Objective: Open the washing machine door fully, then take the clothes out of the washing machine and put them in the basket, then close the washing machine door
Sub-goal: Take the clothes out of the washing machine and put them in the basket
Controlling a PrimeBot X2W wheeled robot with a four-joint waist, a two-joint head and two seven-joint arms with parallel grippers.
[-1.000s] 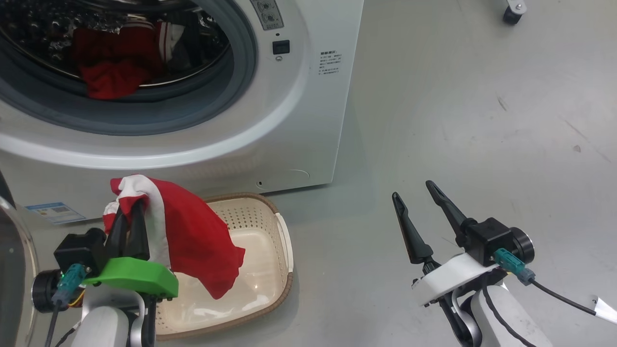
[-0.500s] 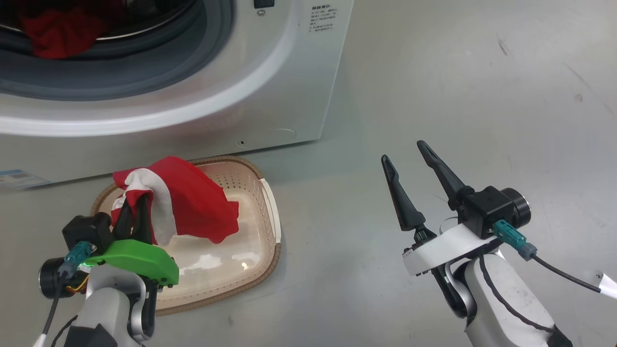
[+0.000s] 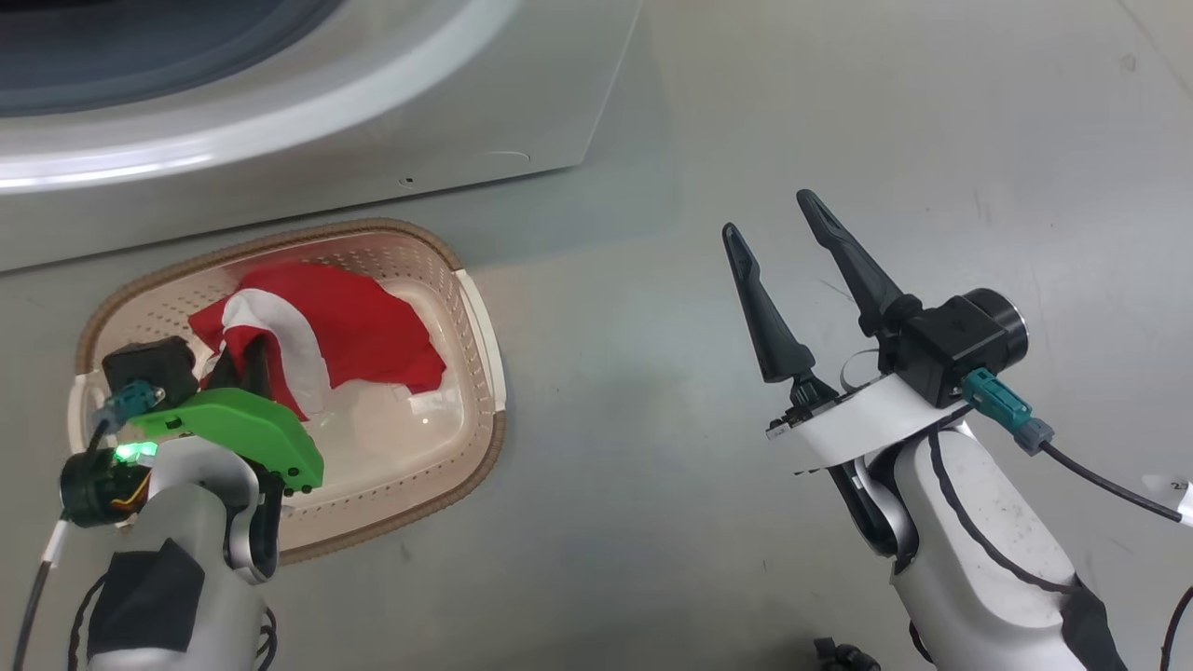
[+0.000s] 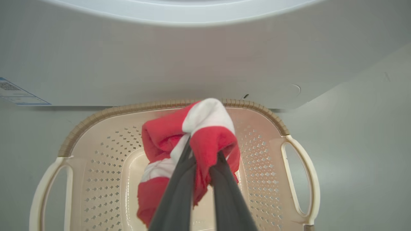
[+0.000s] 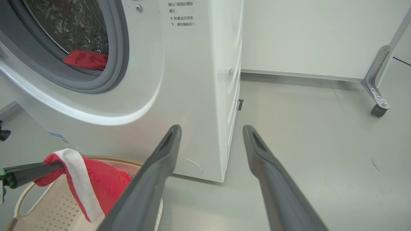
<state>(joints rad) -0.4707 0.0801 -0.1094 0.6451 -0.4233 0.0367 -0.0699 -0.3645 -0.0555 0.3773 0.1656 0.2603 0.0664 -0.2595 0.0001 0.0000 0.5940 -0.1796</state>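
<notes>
The bright red soft garment with a white band (image 4: 160, 141) is gripped in the left gripper (image 4: 205, 150), whose two long dark fingers are clamped on a bunched fold. From the fingertips the cloth drapes down and ahead into the cream-white perforated plastic basket with a brown woven-look rim (image 4: 112, 110). The basket lies directly beneath the gripper, with its long axis across the fingers and a white handle to either side. Whether the hem rests on the basket floor cannot be told. Release is judged to be the step in hand; only an opening of the jaws is called for. The right gripper (image 3: 768, 214) is held spread and empty, well apart. Ahead of its fingers, up and to the left, more red fabric (image 5: 85, 59) is seen in the large white front-loading washing machine (image 5: 192, 80) — another fetch is judged to remain.
</notes>
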